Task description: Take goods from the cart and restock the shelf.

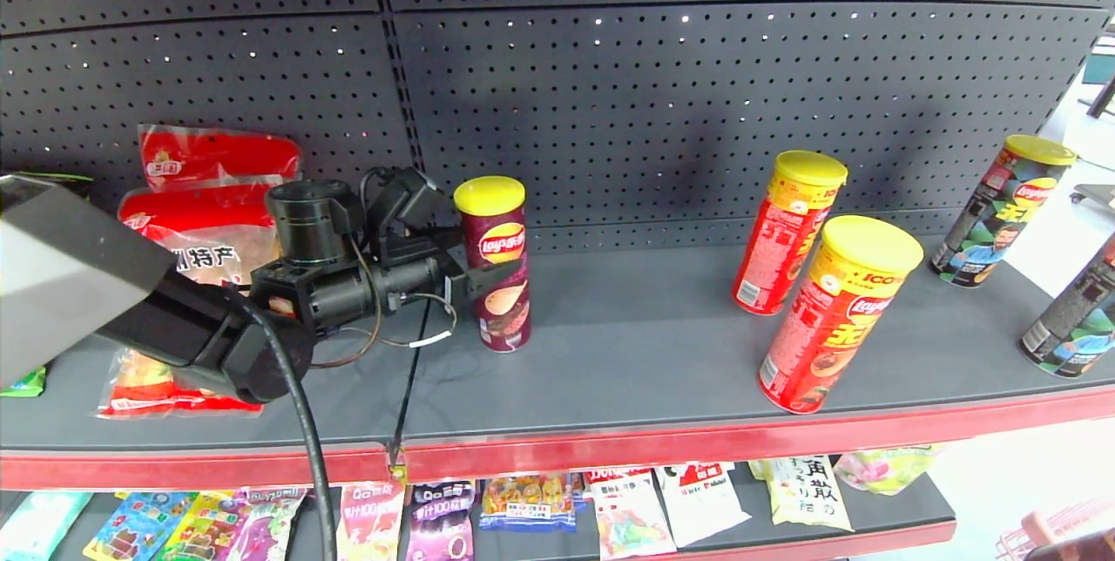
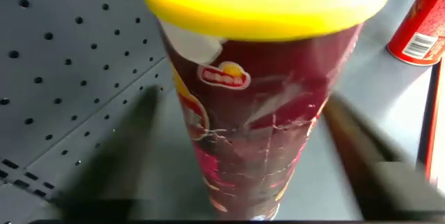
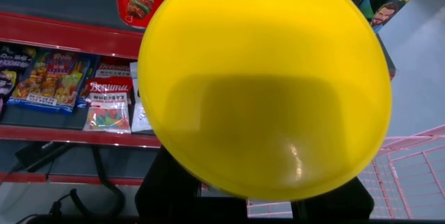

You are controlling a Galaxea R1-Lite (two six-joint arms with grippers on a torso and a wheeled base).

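A maroon chips can (image 1: 495, 265) with a yellow lid stands upright on the grey shelf (image 1: 645, 352), near the pegboard back. My left gripper (image 1: 488, 272) is open, with one finger on each side of the can at mid height. In the left wrist view the can (image 2: 257, 126) stands between the fingers (image 2: 365, 154), with a narrow strip of shelf showing beside it. My right gripper (image 3: 250, 209) is lower down, in front of the shelf's edge, shut on another can. Its round yellow lid (image 3: 268, 85) hides the can's body.
Two red cans (image 1: 788, 234) (image 1: 836, 317) and two dark cans (image 1: 993, 212) (image 1: 1076, 317) stand to the right on the same shelf. Red snack bags (image 1: 209, 221) lie at the left. Packets (image 1: 627, 509) fill the lower shelf. A pink wire cart (image 3: 417, 175) is beside the right arm.
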